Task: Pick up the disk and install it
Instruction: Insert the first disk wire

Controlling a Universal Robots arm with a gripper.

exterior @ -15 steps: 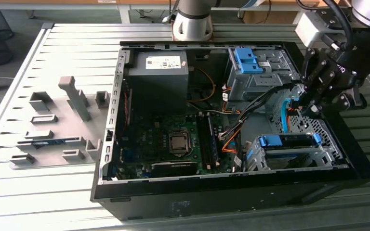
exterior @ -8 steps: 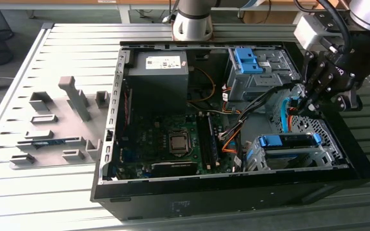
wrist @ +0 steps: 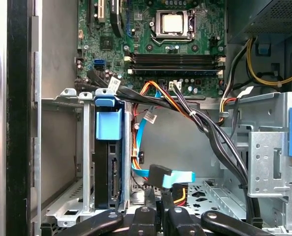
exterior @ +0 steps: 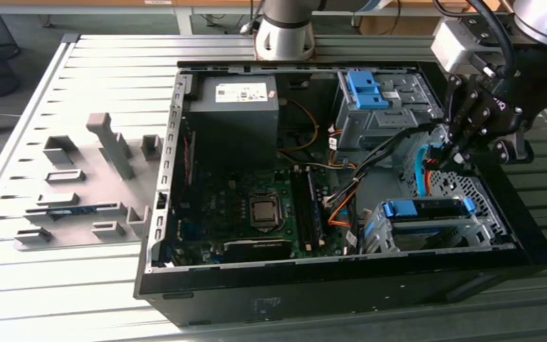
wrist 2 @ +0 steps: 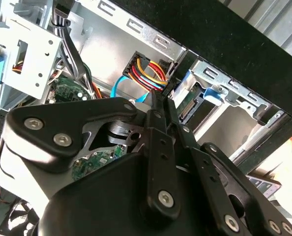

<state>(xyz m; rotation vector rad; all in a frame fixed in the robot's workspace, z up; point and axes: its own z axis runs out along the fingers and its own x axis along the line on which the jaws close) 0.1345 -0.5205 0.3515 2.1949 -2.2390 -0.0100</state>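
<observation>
The disk [exterior: 427, 222] sits in the lower metal drive cage [exterior: 478, 214] of the open computer case, its blue bracket [exterior: 426, 208] on the outside. In the first wrist view the disk [wrist: 108, 167] stands on edge in that cage behind its blue tab. My gripper [exterior: 449, 160] hangs inside the case by the wall on the exterior view's right, just beyond the cage. Its fingers [wrist: 148, 216] are shut on a black cable connector [wrist: 158, 176] with a blue cable and coloured wires [wrist 2: 146, 71]. The connector is a short way from the disk's end [wrist 2: 191, 104].
A grey power-supply box [exterior: 233, 107] fills the case's far corner. An upper cage with a bare blue bracket [exterior: 364, 89] stands beside it. The motherboard [exterior: 254, 206] lies below, crossed by cable bundles [exterior: 350, 192]. A grey fixture plate [exterior: 83, 185] lies outside on the slatted table.
</observation>
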